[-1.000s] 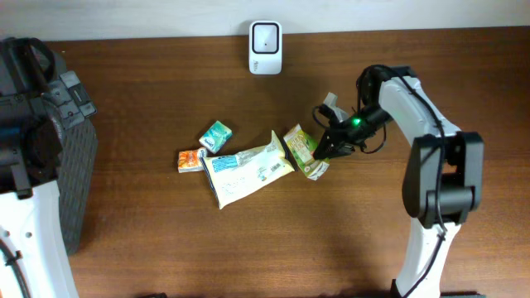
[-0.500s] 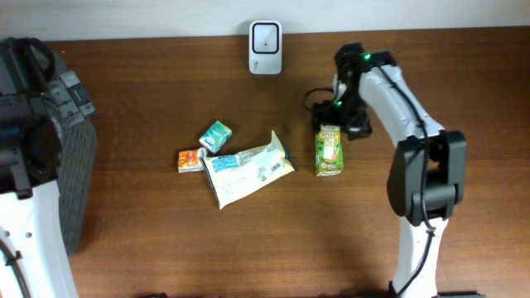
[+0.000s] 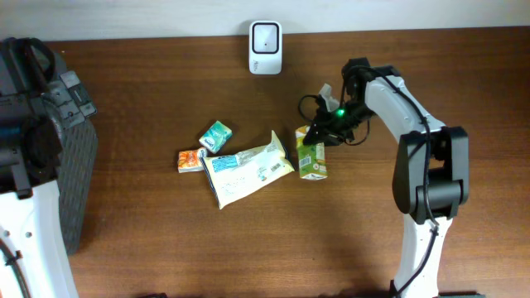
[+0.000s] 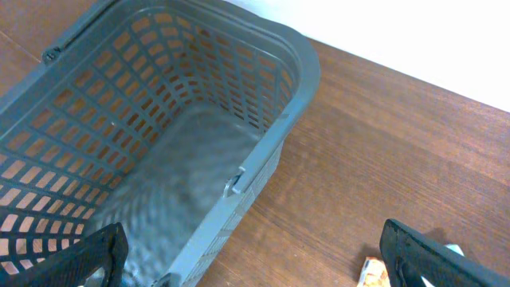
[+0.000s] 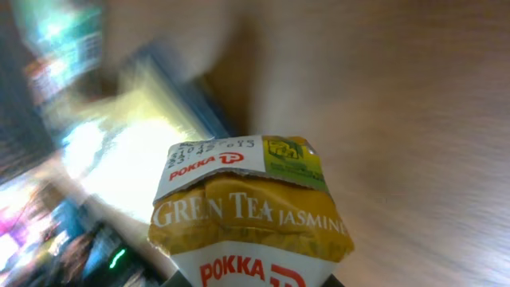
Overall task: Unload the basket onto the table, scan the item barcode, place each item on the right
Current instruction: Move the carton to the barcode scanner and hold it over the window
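**Right end effector clamped on green tea carton, left one idle over basket**

Right end effector (image 3: pixel 317 135) is closed on the upper end of the green tea carton (image 3: pixel 312 157), right of centre on the counter (image 3: pixel 166 248). From above, the carton's green and white printed face is turned up toward the camera, with its lower end pointing to the near edge. Whether it rests on the wood or is lifted off it cannot be told. In the right wrist view the carton (image 5: pixel 247 215) fills the middle, sharp against a smeared background. Its folded top reads "POKKA" and "GREEN TEA JASMINE".

Just left of the carton lies a white pouch (image 3: pixel 247 168), close beside it and perhaps touching. Further left are a teal packet (image 3: pixel 216 136) and an orange packet (image 3: pixel 190 159), the orange one against the pouch's corner. The white scanner (image 3: pixel 265 37) stands at the far edge of the counter, well apart from the carton.

Left end effector (image 4: pixel 251 259) has its fingers spread wide with nothing between them, poised above the rim of the grey mesh basket (image 4: pixel 159 119) at the left end.
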Action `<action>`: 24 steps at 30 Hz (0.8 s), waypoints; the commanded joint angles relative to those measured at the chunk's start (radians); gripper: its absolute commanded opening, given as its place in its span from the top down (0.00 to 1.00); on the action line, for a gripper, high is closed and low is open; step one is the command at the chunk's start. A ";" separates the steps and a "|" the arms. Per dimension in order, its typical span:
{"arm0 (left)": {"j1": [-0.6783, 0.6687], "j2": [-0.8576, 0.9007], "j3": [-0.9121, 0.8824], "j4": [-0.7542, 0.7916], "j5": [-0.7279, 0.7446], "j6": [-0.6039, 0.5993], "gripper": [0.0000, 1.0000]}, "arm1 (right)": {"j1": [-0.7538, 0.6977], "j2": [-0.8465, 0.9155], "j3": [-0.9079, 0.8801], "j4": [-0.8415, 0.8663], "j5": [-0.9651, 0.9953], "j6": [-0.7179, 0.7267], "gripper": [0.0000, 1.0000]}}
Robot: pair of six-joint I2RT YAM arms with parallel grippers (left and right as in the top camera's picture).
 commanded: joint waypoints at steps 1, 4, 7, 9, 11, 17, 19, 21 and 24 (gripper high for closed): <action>0.004 -0.005 0.006 0.002 -0.010 0.001 0.01 | -0.048 -0.063 0.003 -0.062 -0.397 -0.227 0.80; 0.004 -0.005 0.006 0.002 -0.010 0.002 0.01 | -0.060 -0.090 0.006 -0.066 -0.557 -0.227 0.80; 0.005 -0.005 0.006 0.002 -0.010 0.002 0.01 | -0.060 -0.090 0.015 -0.058 -0.569 -0.227 0.80; 0.004 -0.005 0.006 0.002 -0.010 0.002 0.01 | -0.060 -0.090 0.016 -0.038 -0.590 -0.227 0.80; 0.005 -0.005 0.006 0.001 -0.010 0.002 0.01 | -0.060 -0.090 0.018 -0.019 -0.576 -0.227 0.80; 0.004 -0.005 0.006 0.001 -0.010 0.002 0.01 | -0.060 -0.090 0.017 0.028 -0.232 -0.158 0.80; 0.005 -0.005 0.006 0.001 -0.010 0.002 0.01 | -0.057 -0.090 0.017 0.075 -0.063 -0.069 0.81; 0.004 -0.005 0.006 0.002 -0.010 0.002 0.01 | -0.017 -0.090 0.019 0.107 0.331 0.089 0.81; 0.005 -0.005 0.006 0.001 -0.010 0.002 0.01 | 0.108 -0.090 0.119 0.061 0.415 0.137 0.80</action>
